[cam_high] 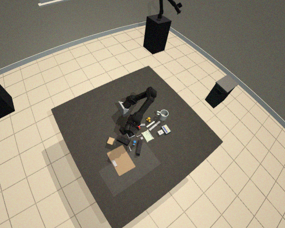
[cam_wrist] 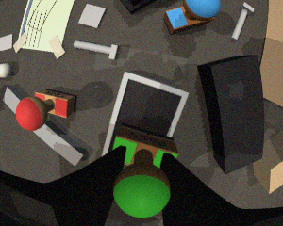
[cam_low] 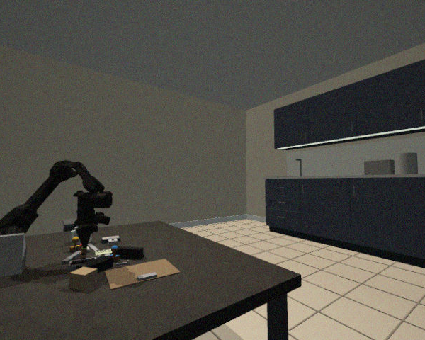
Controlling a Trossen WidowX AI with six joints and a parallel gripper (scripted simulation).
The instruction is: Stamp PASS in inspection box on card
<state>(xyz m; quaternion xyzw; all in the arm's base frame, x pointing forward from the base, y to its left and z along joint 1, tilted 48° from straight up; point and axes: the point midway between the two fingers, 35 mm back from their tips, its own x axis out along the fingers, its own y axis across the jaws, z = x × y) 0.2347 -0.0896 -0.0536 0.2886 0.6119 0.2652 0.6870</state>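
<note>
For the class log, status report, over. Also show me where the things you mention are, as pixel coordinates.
Gripper (cam_low: 83,246) (cam_wrist: 143,156) shut on green-knobbed stamp (cam_wrist: 141,195). Stamp at the near end of the ink pad (cam_wrist: 179,101); contact unclear. Red-knobbed stamp (cam_wrist: 31,114) stands close by, off the pad.

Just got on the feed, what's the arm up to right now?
The gripper is shut on the green-knobbed stamp, holding it at the near end of the ink pad, a dark pad in a pale frame. Whether the stamp is touching the pad, I can't tell. The card lies off to one side, taped down. The red-knobbed stamp and blue-knobbed stamp are out of the grip.
</note>
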